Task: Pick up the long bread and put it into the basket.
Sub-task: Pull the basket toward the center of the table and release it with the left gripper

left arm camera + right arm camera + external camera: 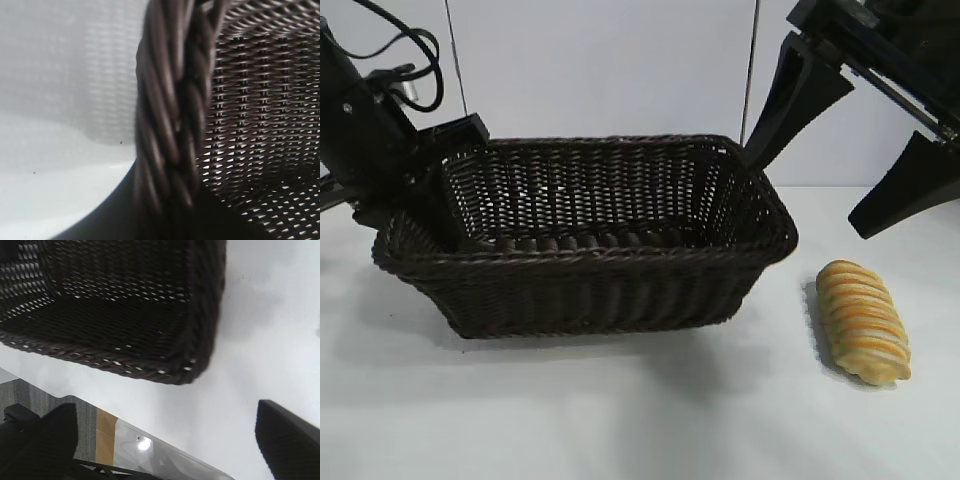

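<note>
The basket holds nothing. The left gripper sits at its left end, fingers nearly closed on the braided rim. The right gripper hangs above the basket's right end, fingers spread wide. The long bread lies on the table below the right gripper, just beside the basket.

A white surface spreads across the scene, lit evenly with soft shadows. Behind it stands a pale wall of panels with thin vertical seams. In the right wrist view, grey floor and a tan strip show past the surface's edge.
</note>
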You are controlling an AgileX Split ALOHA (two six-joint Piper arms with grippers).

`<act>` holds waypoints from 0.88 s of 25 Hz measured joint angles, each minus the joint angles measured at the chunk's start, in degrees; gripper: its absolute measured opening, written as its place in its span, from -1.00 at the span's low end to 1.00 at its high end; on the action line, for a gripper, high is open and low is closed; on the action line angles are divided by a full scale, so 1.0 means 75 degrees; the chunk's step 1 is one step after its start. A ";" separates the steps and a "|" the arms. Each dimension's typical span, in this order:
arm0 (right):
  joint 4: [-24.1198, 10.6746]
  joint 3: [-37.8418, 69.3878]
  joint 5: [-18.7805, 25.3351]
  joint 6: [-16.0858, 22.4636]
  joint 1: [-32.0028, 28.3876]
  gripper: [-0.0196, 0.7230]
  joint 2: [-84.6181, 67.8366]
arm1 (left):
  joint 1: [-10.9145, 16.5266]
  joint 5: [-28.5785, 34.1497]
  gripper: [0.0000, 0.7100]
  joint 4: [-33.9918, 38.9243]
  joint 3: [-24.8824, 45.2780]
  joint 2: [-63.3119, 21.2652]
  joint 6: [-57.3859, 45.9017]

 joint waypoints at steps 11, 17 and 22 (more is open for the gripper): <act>0.0000 0.0000 -0.0005 0.0000 0.0000 0.89 0.0000 | 0.0000 -0.0047 -0.71 -0.0042 -0.0007 0.0310 0.0247; 0.0000 0.0000 -0.0014 0.0000 0.0000 0.89 0.0000 | 0.0000 -0.0033 -0.68 -0.0051 -0.0007 0.0310 0.0247; 0.0000 0.0000 -0.0014 0.0000 0.0000 0.89 0.0000 | 0.0000 0.0127 -0.03 -0.0172 -0.0014 0.0310 0.0247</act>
